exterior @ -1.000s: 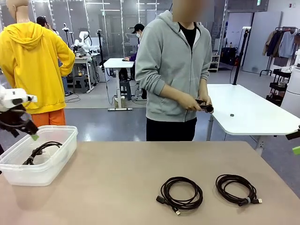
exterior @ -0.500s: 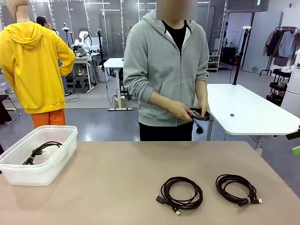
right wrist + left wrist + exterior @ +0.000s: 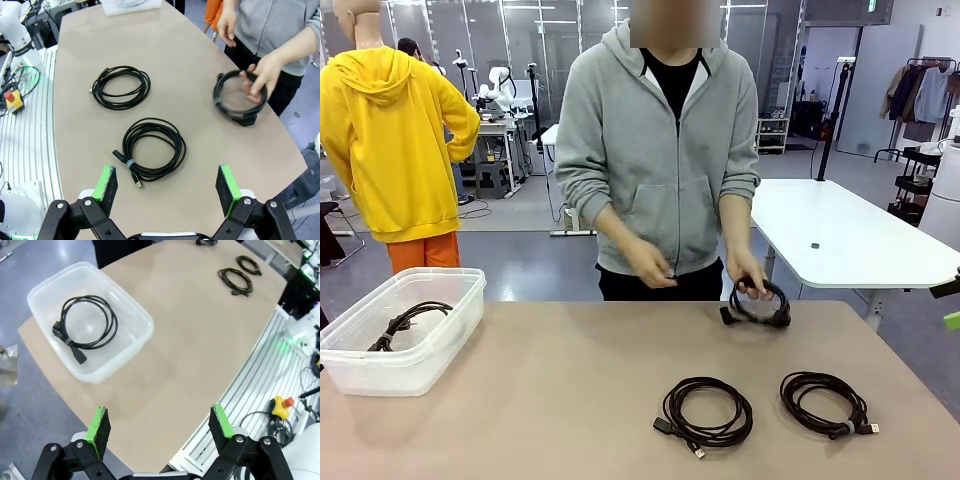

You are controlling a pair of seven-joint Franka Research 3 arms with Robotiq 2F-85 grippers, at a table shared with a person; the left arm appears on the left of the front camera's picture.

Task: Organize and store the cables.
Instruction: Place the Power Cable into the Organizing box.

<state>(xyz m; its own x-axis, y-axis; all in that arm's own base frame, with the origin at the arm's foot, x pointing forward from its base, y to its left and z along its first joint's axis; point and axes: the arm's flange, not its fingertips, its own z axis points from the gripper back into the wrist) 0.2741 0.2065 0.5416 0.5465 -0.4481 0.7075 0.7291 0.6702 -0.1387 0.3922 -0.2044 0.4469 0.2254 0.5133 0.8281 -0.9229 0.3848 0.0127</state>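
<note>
Left hand (image 3: pixel 159 415), right hand (image 3: pixel 166 174): open, empty. Person (image 3: pixel 660 160) holds coiled cable (image 3: pixel 761 304) at far edge of counter (image 3: pixel 550 400); second cable (image 3: pixel 408 323) in bin (image 3: pixel 390 372).

Translucent plastic bin (image 3: pixel 425 345); matt tabletop (image 3: pixel 570 400); rubbery black cables (image 3: pixel 707 410).

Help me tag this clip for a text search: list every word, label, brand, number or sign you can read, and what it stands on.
No text can be read in any view.
Green sign high at the back: too small to read.
Cables and bin: no print or label shows.
Yellow button box: no marking can be made out.
</note>
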